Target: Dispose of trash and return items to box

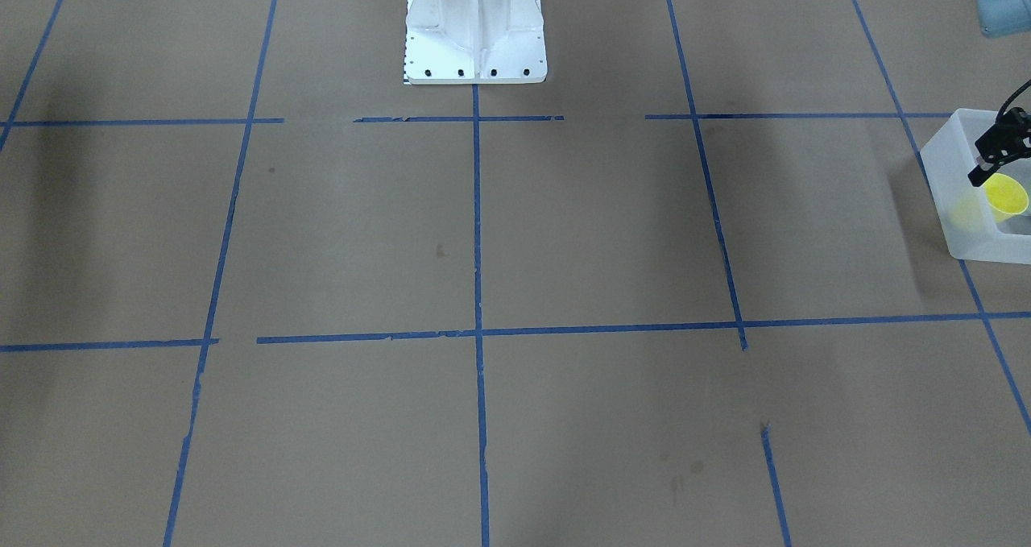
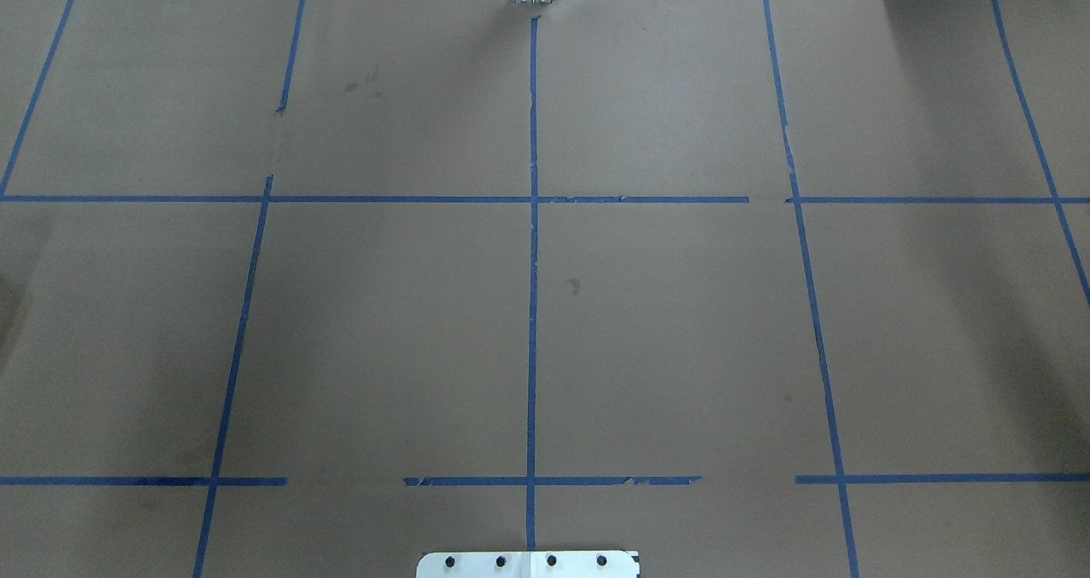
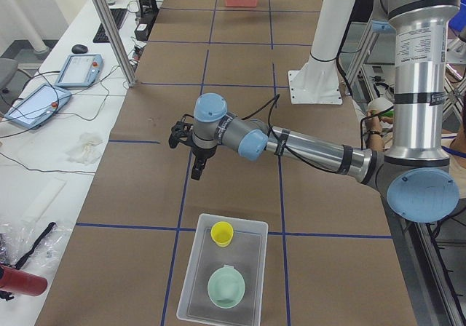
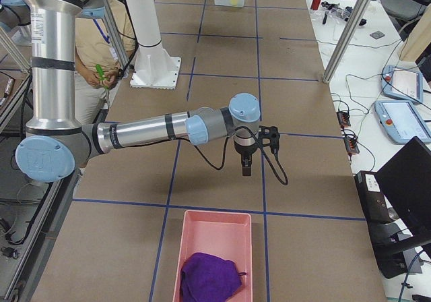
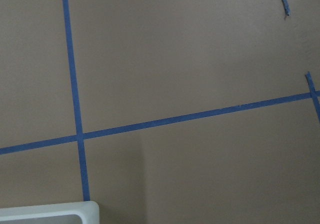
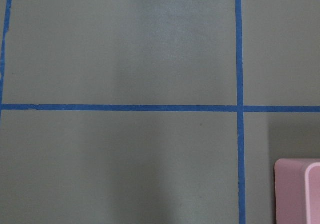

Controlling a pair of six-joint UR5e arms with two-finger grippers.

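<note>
Box [image 3: 249,257] sits at the left end of the desk [image 2: 681,323], long axis along the desk's length. Inside it, the yellow cup [image 3: 222,233] stands upright at the short end nearer the desk's middle. The mint bowl [image 3: 226,285] lies beyond it toward the outer end, apart from the cup. Both items read as already returned.

Left gripper [image 3: 197,172] hangs above the desk pointing down, just short of the box's inner short end, not over it. The left wrist view agrees: only a box corner shows at its lower edge. So the box lies straight outward along the desk from the jaws, cup first. Nothing seen between the jaws; whether they are open or closed, cannot tell.

Right gripper [image 4: 246,170] is at the opposite end, near a pink bin [image 4: 215,238] holding a purple wad [image 4: 209,278]. Its jaw state cannot be told either.

Judgement: the left arm is far nearer the box, so any further reach into it is the left arm's, outward and down.
</note>
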